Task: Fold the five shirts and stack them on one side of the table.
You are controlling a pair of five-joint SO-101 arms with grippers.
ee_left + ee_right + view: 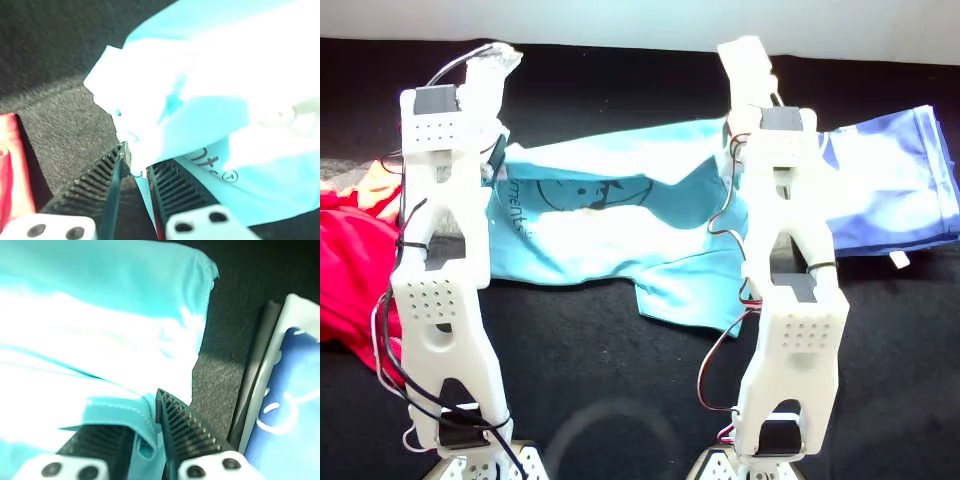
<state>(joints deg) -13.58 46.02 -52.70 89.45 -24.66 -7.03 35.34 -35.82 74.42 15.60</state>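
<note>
Presently grips cyan shirt (610,240) at opposite edges with left claw (136,159) and right claw (144,415), both clamped on fabric. Likely spreads it over desk (620,375) for folding.

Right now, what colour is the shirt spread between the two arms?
The shirt is light turquoise with dark print, clearest in the high view.

Two white perforated arms (440,300), red-black cables (712,358), black ribbed tool fingers (175,190)
</note>
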